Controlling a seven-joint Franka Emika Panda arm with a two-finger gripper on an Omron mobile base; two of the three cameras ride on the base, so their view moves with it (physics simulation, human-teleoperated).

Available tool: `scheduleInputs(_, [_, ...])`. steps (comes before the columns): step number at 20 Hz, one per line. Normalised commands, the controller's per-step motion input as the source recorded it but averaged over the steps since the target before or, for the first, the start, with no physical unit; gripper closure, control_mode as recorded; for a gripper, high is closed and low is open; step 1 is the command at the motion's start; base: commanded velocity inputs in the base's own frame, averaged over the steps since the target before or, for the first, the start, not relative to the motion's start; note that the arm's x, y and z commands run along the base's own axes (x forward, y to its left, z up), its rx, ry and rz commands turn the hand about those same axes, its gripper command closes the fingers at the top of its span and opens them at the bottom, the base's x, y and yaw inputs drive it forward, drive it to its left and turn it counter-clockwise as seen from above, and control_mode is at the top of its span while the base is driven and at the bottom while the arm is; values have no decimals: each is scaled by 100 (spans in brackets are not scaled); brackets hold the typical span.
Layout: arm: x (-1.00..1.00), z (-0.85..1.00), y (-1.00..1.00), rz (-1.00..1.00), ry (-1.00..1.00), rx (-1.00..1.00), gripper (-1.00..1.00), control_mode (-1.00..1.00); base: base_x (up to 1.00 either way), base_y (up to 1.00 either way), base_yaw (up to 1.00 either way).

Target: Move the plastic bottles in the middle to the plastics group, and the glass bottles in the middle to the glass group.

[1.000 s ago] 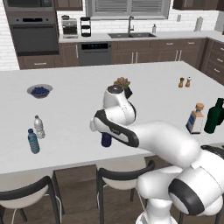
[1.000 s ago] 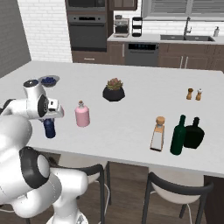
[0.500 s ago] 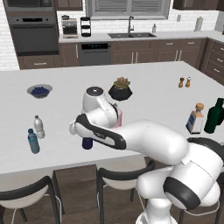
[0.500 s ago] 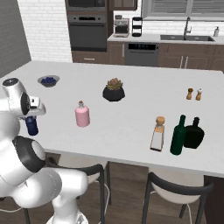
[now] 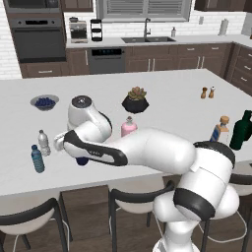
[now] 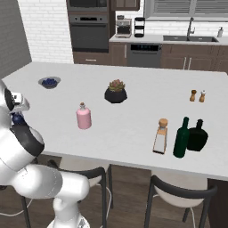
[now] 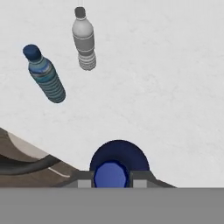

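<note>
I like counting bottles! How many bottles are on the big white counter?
7. Two water bottles, clear and teal, at its left end; a navy one in the pincer beside them; a pink one mid-counter; a corked one and two dark ones right.

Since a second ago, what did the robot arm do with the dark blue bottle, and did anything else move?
The gripper kept its hold on the navy bottle and carried it leftward along the counter, toward the clear water bottle and the teal water bottle. Those two stayed put, as did the pink bottle, the cork-topped bottle and the green bottle.
</note>
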Motion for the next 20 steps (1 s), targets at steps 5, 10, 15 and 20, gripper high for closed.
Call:
scheduleInputs(5, [5, 1, 45, 3, -9, 0, 100, -100, 0, 0, 0])
scheduleInputs(10, [2, -17, 7, 1, -1, 2, 100, -100, 0, 0, 0])
scheduleInputs(15, [4, -5, -19, 0, 0, 16, 100, -100, 0, 0, 0])
scheduleInputs(20, [13, -14, -23, 3, 1, 27, 100, -100, 0, 0, 0])
